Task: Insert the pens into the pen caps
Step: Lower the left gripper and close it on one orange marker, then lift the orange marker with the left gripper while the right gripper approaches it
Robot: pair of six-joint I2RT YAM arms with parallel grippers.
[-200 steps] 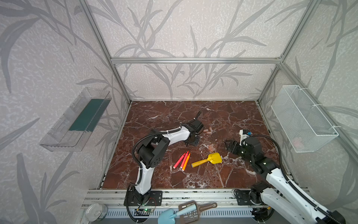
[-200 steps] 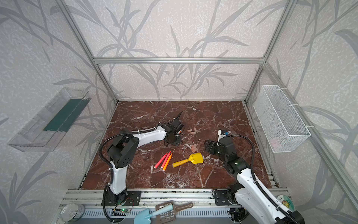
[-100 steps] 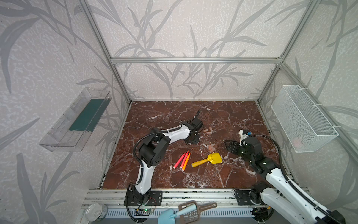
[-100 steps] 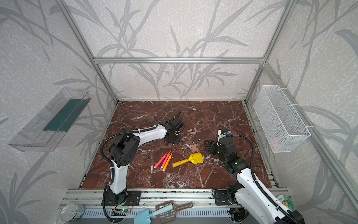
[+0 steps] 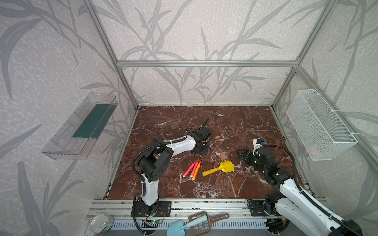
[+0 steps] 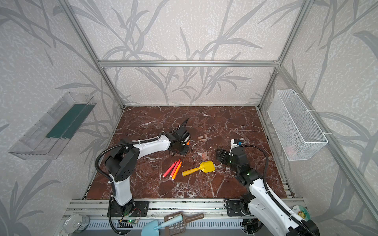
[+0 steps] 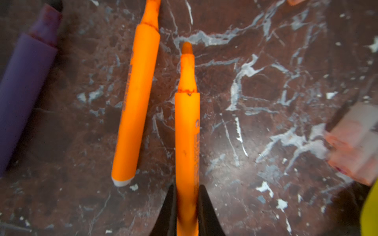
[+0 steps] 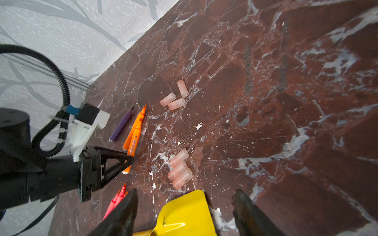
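1. The left hand [image 7: 187, 190] has snapped shut since a second ago. Its black fingers [image 7: 169, 206] now pinch the slim orange marker pen [image 7: 187, 132] low on its barrel. This is just below centre in both top views, and I can't tell whether the pen has left the dark red marble table [image 5: 235, 183].
2. The right hand [image 8: 185, 192] hasn't budged. It sits right of centre, jaws spread wide, holding nothing.
3. Crowding the grip is a second orange pen [image 7: 136, 102], just beside the held one and not touching. A purple pen [image 7: 24, 92] lies beyond that.
4. The bundle of three pens [image 5: 192, 168], two pinkish-red and one orange, sits unmoved below centre.
5. The pale pink translucent caps lie in two trios, one [image 5: 219, 138] above the other [image 5: 223, 155].
6. A yellow plastic toy shovel [image 5: 223, 167] lies between the right hand and that bundle.
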